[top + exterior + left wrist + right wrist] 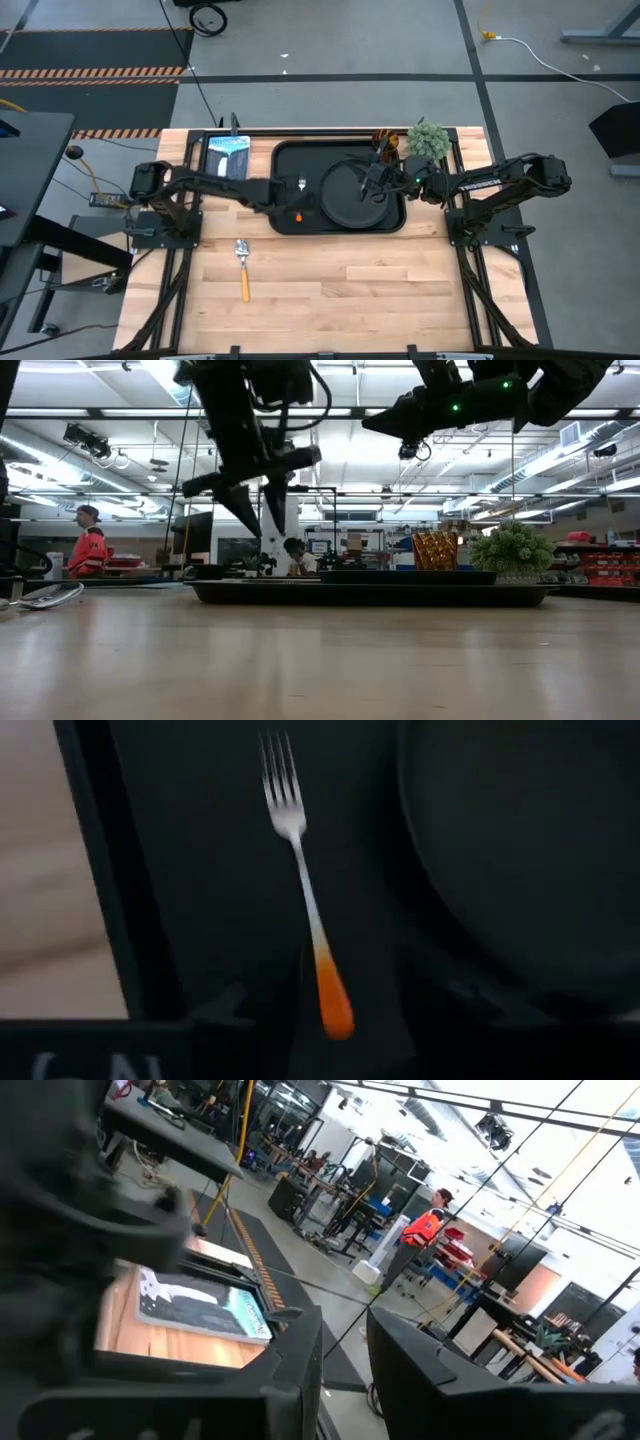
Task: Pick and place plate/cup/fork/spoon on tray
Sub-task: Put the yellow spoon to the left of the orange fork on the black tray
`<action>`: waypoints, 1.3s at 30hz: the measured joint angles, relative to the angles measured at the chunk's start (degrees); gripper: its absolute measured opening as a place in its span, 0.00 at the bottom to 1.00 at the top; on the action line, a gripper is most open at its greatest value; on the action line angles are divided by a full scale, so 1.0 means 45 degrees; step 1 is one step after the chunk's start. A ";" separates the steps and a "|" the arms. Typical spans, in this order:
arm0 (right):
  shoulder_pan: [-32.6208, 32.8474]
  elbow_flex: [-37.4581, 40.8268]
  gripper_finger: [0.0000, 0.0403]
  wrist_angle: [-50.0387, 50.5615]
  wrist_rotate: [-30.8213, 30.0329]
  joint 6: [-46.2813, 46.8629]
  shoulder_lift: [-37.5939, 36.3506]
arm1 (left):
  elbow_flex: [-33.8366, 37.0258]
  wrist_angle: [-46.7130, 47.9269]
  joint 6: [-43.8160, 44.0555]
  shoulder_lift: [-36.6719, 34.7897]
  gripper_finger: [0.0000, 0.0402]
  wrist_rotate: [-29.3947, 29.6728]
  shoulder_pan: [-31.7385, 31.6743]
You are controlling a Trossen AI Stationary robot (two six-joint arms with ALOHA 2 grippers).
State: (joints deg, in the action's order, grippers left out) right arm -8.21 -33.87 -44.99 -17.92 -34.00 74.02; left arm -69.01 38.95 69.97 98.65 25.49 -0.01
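The black tray (290, 160) lies at the table's far middle. The round black plate (352, 192) lies on its right half. The fork (300, 200) lies flat on the tray left of the plate, its red-orange handle (335, 1005) toward the near edge. The spoon (242, 268) lies on the bare wood near the tray. The amber cup (385, 141) stands in the tray's far right corner. My left gripper (258, 510) is open, pointing down, above the fork and clear of it. My right gripper (374, 180) hovers high over the plate, fingers a little apart, empty.
A fuzzy green plant ball (428, 140) stands at the tray's far right corner, beside the cup. A blue-white card (228, 155) lies left of the tray. The near half of the table is bare wood. People show in the room beyond.
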 joint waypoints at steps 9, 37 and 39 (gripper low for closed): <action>0.0000 0.0000 0.22 0.0058 0.0001 0.0005 0.0000 | 0.0003 0.1367 0.2680 -0.0043 0.38 -0.1100 0.2657; 0.0000 0.0000 0.22 0.0122 0.0358 0.0665 0.0004 | 0.0008 0.4785 1.2772 0.0253 0.35 -0.3803 0.8126; 0.0000 0.0000 0.22 0.0124 0.0392 0.0668 0.0004 | 0.0008 0.4824 1.3336 0.0243 0.35 -0.3870 0.8383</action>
State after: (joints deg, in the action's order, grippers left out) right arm -8.21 -33.87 -44.43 -16.15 -30.99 74.04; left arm -68.97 60.65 129.99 99.74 8.08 37.72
